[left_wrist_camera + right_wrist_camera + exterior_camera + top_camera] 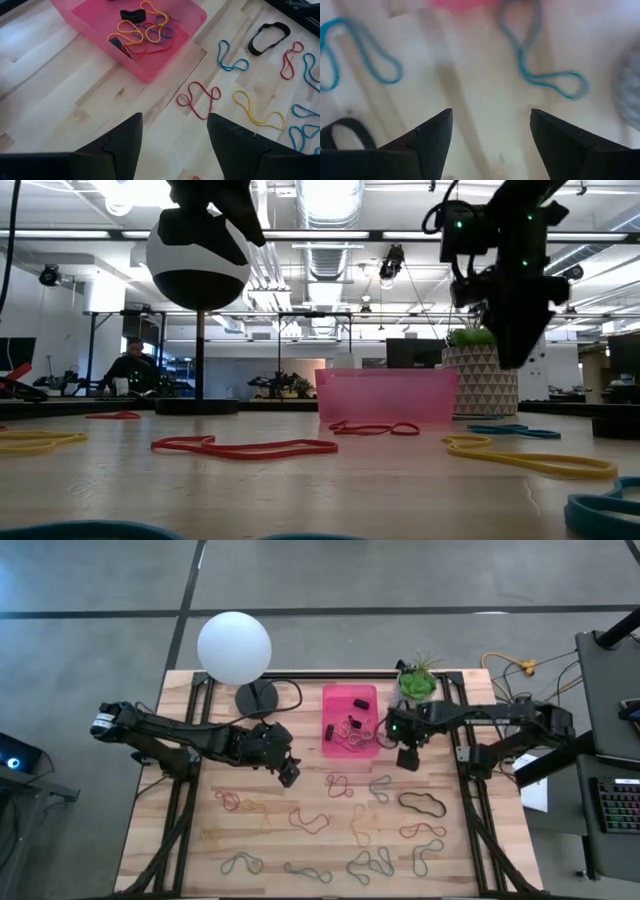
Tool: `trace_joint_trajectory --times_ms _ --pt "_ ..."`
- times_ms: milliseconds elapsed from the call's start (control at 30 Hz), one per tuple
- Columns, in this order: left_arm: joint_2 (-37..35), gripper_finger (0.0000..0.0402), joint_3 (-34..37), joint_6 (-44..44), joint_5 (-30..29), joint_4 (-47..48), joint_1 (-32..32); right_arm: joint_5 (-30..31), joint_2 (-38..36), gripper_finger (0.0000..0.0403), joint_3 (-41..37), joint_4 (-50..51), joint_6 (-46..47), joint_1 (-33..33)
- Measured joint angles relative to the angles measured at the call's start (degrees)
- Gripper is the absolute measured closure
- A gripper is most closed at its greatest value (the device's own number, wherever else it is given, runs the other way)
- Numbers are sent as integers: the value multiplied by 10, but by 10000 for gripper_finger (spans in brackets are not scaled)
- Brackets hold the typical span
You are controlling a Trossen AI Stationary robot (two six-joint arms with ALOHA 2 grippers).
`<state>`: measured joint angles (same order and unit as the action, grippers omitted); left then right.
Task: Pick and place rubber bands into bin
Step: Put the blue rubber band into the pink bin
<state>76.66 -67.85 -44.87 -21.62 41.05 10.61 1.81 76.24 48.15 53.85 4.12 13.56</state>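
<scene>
While both grippers' fingers (432,145) spread empty, rubber bands (547,75) lie beyond them.

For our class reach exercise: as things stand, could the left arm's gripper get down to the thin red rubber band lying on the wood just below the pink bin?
Probably yes. The left gripper hovers open near the thin red rubber band, which lies alone on bare wooden table, clear of the translucent pink plastic bin. Nothing blocks it.
</scene>
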Motion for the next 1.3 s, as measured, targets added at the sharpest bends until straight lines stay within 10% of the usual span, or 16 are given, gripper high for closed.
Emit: trace_joint_trajectory --times_ms 867,1300 --pt "0 194 8 -12 1 6 0 15 156 194 -23 -159 -219 51" --pt "0 194 15 -13 1 5 -1 -51 183 276 -23 -170 -245 129"
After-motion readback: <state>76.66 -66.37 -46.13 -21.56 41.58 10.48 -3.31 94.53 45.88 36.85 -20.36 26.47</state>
